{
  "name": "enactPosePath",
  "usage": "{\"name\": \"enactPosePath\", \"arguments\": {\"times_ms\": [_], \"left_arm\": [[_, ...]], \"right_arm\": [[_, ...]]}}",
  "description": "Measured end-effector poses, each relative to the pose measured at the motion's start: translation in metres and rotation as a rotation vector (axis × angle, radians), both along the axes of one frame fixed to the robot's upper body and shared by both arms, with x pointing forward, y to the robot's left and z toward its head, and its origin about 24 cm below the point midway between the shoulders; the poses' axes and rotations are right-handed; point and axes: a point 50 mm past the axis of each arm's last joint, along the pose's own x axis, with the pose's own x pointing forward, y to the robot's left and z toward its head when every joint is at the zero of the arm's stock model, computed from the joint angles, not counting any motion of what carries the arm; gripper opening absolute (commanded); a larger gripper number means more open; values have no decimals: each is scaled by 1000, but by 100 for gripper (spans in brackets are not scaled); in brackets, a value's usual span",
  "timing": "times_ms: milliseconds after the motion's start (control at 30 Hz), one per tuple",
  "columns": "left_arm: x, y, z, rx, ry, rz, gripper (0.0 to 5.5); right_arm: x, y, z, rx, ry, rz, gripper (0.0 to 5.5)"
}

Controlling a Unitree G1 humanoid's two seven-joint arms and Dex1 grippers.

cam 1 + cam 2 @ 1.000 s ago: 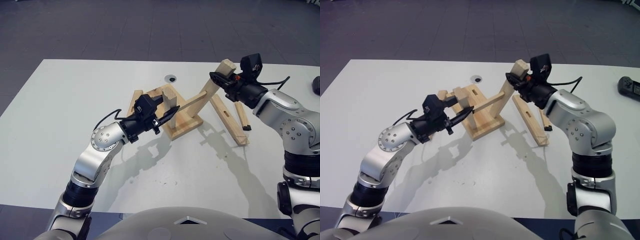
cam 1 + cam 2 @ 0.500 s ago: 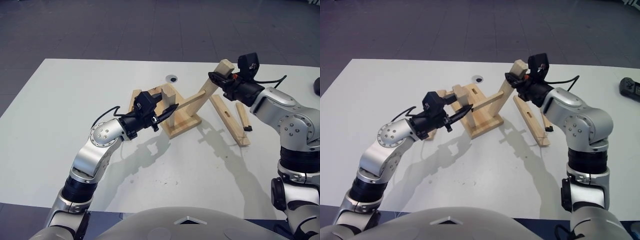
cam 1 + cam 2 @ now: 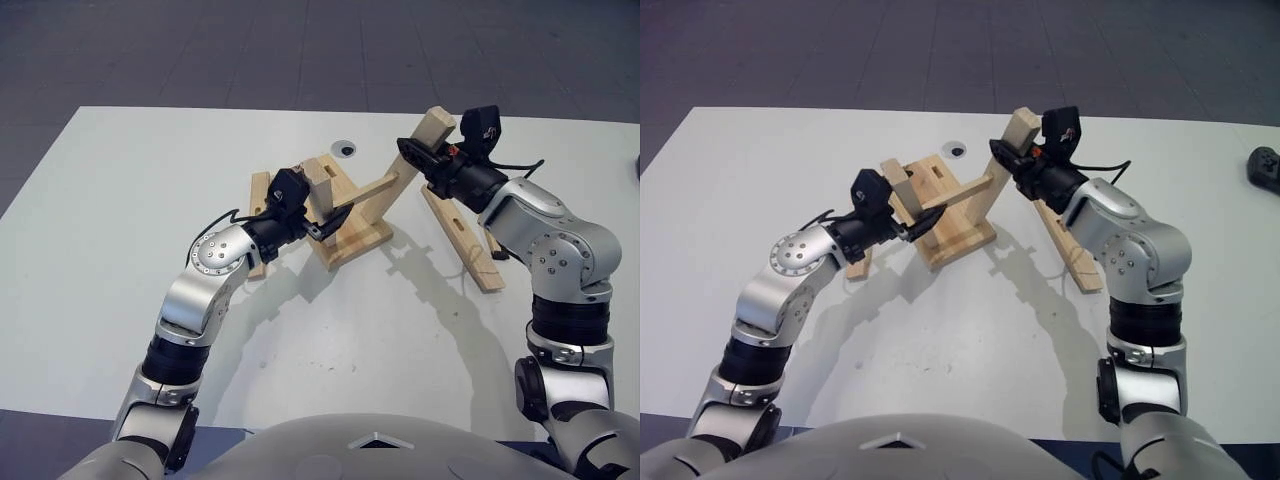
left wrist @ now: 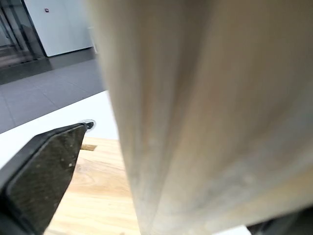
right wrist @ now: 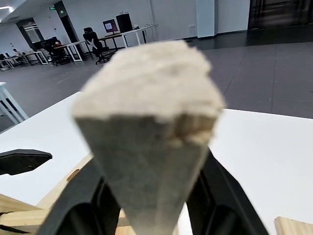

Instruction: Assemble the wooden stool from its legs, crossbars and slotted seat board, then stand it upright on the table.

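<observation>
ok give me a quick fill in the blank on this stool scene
The right end effector grips the tilted leg at its ____ end.
The upright leg on the seat board stands ____ the open fingers of the left end effector.
A loose slotted leg lies ____ on the table, on the robot's right.
Missing words: top, between, flat.

Open-plan office, desks point(image 5: 128, 32), swivel chair point(image 5: 93, 41), monitor point(image 5: 108, 25), grey floor point(image 3: 300, 50)
</observation>
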Motion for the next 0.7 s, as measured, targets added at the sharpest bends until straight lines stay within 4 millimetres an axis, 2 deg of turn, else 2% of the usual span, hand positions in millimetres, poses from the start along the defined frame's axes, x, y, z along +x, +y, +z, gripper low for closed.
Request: {"name": "enactPosePath", "arguments": {"times_ms": [33, 133, 200, 333, 467, 533, 600, 700], "left_arm": [[0, 0, 0, -5, 5, -13, 538], [-2, 1, 5, -69, 32, -53, 540], [0, 4, 19, -154, 32, -69, 540], [9, 16, 73, -401, -48, -69, 540], [7, 29, 126, -630, -131, -97, 540], [5, 31, 142, -683, -154, -89, 540], [5, 28, 151, -683, -174, -68, 540], [3, 16, 153, -643, -171, -66, 540]], "right_arm": [[-2, 0, 2, 36, 0, 13, 258], [-7, -5, 12, 179, -3, 40, 309], [-10, -11, 25, 300, -35, 65, 340], [-4, -33, 60, 467, -140, 2, 406], [6, -52, 79, 553, -210, -158, 470], [9, -48, 80, 567, -215, -179, 505], [11, -36, 84, 582, -226, -158, 534], [11, -14, 102, 565, -294, -102, 538]]}}
